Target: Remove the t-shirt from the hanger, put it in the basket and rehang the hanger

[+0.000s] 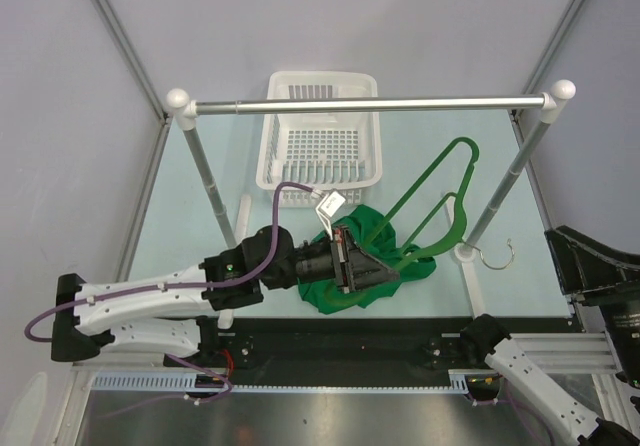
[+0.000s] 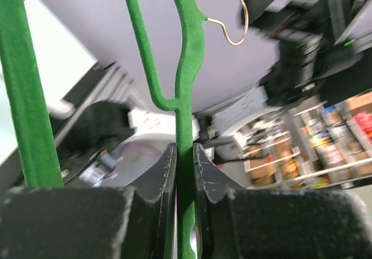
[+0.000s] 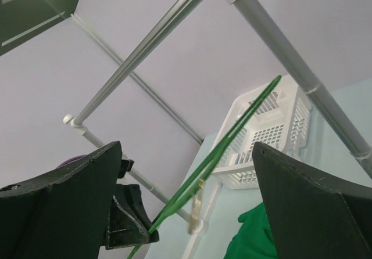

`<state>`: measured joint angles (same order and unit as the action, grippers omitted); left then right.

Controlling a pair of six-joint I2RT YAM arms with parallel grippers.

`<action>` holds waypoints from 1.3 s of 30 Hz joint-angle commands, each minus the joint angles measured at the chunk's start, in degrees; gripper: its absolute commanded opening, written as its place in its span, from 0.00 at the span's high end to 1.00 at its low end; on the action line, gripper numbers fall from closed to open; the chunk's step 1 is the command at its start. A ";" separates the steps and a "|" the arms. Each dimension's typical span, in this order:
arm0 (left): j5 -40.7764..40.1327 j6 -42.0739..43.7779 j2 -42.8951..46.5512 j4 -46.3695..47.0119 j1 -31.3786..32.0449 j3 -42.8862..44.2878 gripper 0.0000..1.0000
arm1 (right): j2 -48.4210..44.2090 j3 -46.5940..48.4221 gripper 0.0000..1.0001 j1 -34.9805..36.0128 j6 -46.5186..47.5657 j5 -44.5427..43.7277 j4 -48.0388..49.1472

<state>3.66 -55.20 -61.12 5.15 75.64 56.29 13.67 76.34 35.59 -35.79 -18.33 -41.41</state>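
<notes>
The green t-shirt [image 1: 370, 226] lies crumpled on the table under my left gripper; it also shows in the right wrist view [image 3: 250, 236]. The green hanger [image 1: 466, 196] stands tilted, its low end at the shirt and its metal hook [image 1: 503, 257] toward the right post. I cannot tell whether the hanger is still inside the cloth. My left gripper [image 1: 385, 266] is shut on a bar of the hanger [image 2: 185, 96], with the jaws tight on both sides [image 2: 185, 160]. My right gripper [image 3: 186, 154] is open wide and empty, off to the right, facing the hanger [image 3: 232, 137].
A silver rail [image 1: 370, 105] with white ball ends spans the table on two slanted posts. A white basket [image 1: 268, 156] stands at the back behind the shirt. The right post's foot [image 1: 465, 253] is close to the hanger hook.
</notes>
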 commanded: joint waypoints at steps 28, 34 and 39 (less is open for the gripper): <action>-17.37 -30.14 -18.24 57.88 -1.02 4.00 1.00 | -2.33 5.84 0.00 2.55 1.95 -8.83 -8.78; -18.16 -32.95 -21.66 57.43 -2.33 5.32 1.00 | -2.60 5.32 0.00 2.73 1.95 -9.36 -8.95; -19.13 -33.57 -23.78 56.56 -2.77 7.07 1.00 | -2.95 4.88 0.00 3.16 2.30 -10.15 -8.95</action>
<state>-13.74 -86.02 -83.99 58.19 73.43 59.46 11.68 81.49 38.15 -34.54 -26.76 -49.95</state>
